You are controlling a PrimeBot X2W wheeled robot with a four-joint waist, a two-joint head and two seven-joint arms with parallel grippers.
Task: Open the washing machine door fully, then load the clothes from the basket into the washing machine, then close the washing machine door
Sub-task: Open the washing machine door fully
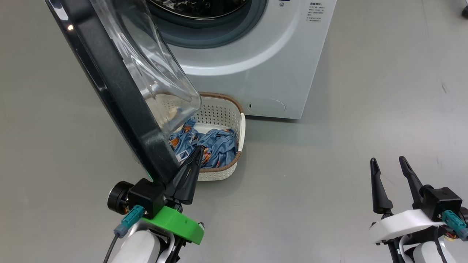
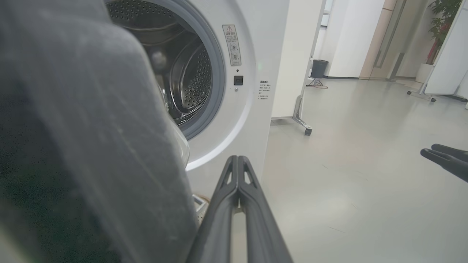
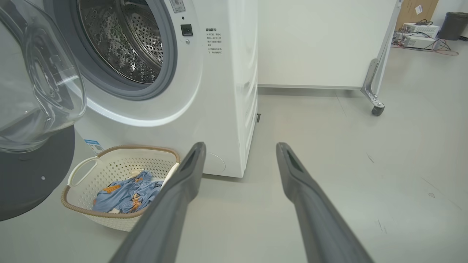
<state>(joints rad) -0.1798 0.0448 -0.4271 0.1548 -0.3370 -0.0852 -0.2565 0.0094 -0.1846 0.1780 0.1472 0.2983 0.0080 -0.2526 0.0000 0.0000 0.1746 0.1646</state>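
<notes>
Closed left gripper, spread right gripper

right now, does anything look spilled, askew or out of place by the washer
Nothing spilled or damaged: the clothes lie inside the basket, which stands upright on the floor before the washing machine. Only oddity: the open washing machine door seems to hang partly over the basket, perhaps crowding access.

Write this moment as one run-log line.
left end effector shut at black-rimmed glass door; right end effector open; light-blue clothes in cream perforated basket

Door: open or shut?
Open. The door stands swung out, well clear of the washer, leaving its steel drum exposed.
</notes>
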